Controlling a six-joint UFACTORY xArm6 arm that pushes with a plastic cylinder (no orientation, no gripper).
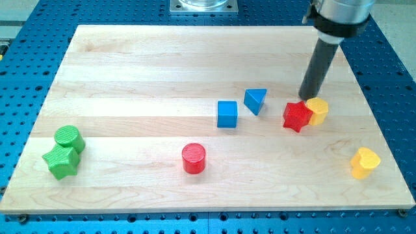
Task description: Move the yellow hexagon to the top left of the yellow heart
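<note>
The yellow hexagon sits on the wooden board at the view's right, touching the red star on its left. The yellow heart lies near the view's bottom right, below and to the right of the hexagon. My tip rests just above the seam between the red star and the yellow hexagon, close to the hexagon's upper left edge. The dark rod rises from there toward the view's top right.
A blue triangle and a blue cube lie left of the red star. A red cylinder sits at the lower middle. A green cylinder and a green star touch at the view's left. The board's right edge is near.
</note>
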